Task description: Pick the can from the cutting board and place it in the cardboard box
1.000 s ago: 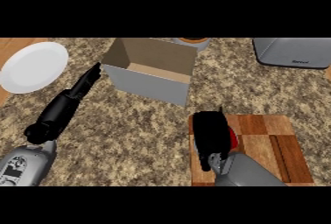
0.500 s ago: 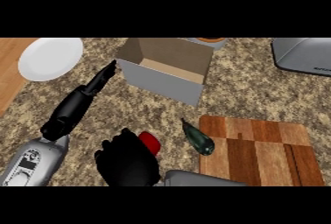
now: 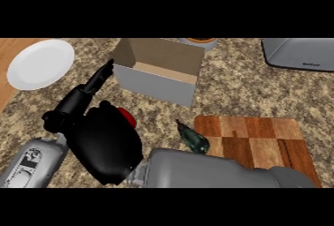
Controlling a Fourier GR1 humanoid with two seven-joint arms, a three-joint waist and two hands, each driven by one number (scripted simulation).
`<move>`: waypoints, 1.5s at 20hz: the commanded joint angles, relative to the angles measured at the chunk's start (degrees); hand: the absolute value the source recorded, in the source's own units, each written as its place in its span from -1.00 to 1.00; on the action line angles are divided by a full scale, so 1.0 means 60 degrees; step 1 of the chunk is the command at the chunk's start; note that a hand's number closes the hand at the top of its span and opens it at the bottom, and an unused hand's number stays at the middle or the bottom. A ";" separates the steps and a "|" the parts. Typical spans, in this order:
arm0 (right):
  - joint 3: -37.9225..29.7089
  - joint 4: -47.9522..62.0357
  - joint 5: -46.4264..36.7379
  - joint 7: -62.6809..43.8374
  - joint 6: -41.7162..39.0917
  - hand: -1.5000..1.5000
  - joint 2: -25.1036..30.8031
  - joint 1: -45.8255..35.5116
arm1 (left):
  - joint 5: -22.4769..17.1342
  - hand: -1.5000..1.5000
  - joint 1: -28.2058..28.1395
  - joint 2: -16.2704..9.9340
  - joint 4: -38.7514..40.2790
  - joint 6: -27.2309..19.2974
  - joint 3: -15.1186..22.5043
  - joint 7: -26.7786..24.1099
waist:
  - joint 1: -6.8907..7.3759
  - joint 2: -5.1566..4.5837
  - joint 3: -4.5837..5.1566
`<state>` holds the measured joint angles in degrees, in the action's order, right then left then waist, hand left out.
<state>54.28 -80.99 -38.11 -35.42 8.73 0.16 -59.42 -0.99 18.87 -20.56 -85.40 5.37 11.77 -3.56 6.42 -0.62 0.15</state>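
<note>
Can [image 3: 127, 117], red, is now grasped in the right hand [image 3: 108, 143] and has been carried off the cutting board [image 3: 261, 139], left of it, short of the cardboard box [image 3: 158, 70]. Left hand [image 3: 98, 81] stays released beside the box. Green bottle [image 3: 194, 140] remains at the board's edge.

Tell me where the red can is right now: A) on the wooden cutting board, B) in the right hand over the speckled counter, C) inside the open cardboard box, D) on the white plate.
B: the red can shows in the curled black right hand, left of the wooden cutting board.
</note>
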 commanded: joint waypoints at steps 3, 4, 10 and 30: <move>-0.1264 0.1363 0.0858 -0.1256 0.1488 1.00 -0.0026 -0.1460 | 0.0011 0.00 -0.0420 -0.0132 -0.0225 0.0026 -0.0128 -0.0081 | -0.0196 0.0055 -0.0001; -0.1112 0.1678 0.0964 -0.1337 0.1867 1.00 -0.0026 -0.1758 | 0.0130 0.00 0.0011 0.0142 0.0053 -0.0131 -0.0003 0.0246 | -0.0259 0.0014 0.0000; -0.1941 0.4238 0.2023 -0.0641 0.2631 1.00 -0.0027 -0.3105 | -0.0001 0.00 -0.0037 -0.0065 0.0136 0.0147 -0.0347 -0.0195 | -0.0302 -0.0054 0.0004; -0.2714 1.0610 0.3393 0.3451 -0.2779 1.00 -0.0026 -0.4069 | 0.0383 0.00 -0.0266 0.0124 0.0120 0.0028 -0.0445 -0.0191 | -0.0485 -0.0103 -0.0009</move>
<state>38.68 -22.74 -18.24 -17.59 -2.91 0.13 -83.06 0.49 16.90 -20.51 -84.87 5.91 8.71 -5.19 3.73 -1.30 0.12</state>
